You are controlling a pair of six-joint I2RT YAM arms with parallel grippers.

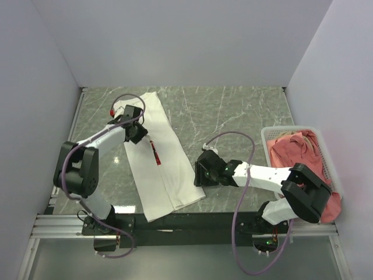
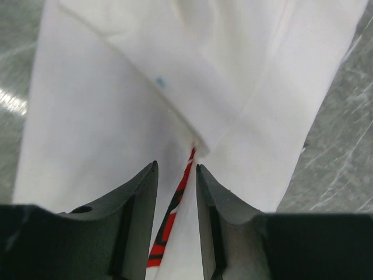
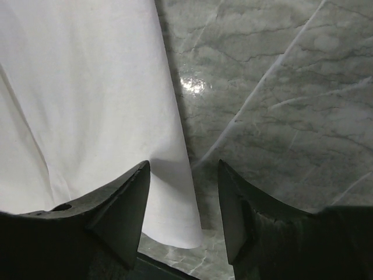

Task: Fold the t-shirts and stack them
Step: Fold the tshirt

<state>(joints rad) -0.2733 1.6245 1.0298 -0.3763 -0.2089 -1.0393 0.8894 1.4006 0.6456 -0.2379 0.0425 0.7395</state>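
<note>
White t-shirt point(image 1: 166, 181): lies flat on the surface point(image 1: 233, 116), folded lengthwise into a long narrow strip that runs from the far left part toward the near edge, between the two arms.
Red print point(image 1: 155, 153): a thin sliver shows along the middle seam where the two folded-in sides meet – the rest is covered by white cloth.
Left hand point(image 1: 137, 133): over the upper half of the strip, near its left edge. In the wrist view the fingers point(image 2: 140, 204) stand narrowly apart, with the red print and white cloth showing in the gap; whether they pinch the cloth cannot be told.
Right hand point(image 1: 198, 171): low, just beside the lower right edge of the strip. In the wrist view the fingers point(image 3: 125, 198) stand wide apart and hold nothing – the hem of the shirt lies under the left finger, bare marble under the right.
Salmon-pink t-shirt point(image 1: 297, 151): crumpled in the basket, one part hanging over its near edge.
Basket point(image 1: 263, 135): white, slatted, at the right side of the surface, well apart from the white shirt.
</note>
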